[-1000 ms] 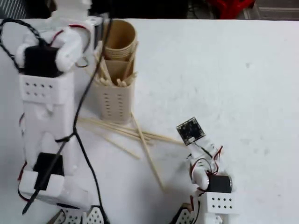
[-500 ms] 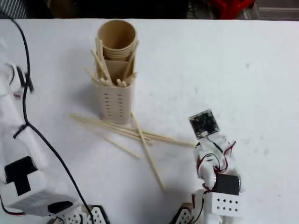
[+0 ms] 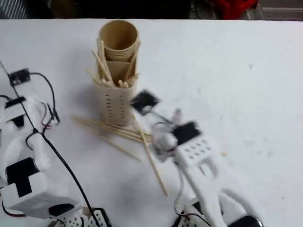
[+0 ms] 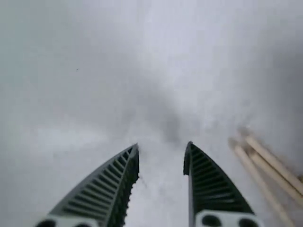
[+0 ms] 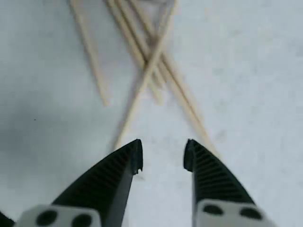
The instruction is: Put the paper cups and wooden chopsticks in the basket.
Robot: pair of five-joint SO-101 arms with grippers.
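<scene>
Wooden chopsticks lie loose at the foot of the basket, which already holds the paper cups; we judge the right gripper, jaws parted and empty above them, placed for pickup, the left gripper likewise open, farther off.

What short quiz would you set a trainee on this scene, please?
1. True or false: the paper cups sit stacked in the basket.
2. Pick one. The right gripper is: A, shut on a chopstick; B, open and empty, by the loose chopsticks; C, shut on a cup.
3. Fill in the gap: the left gripper is ____ and holds nothing.
Key: 1 true; 2 B; 3 open.
</scene>
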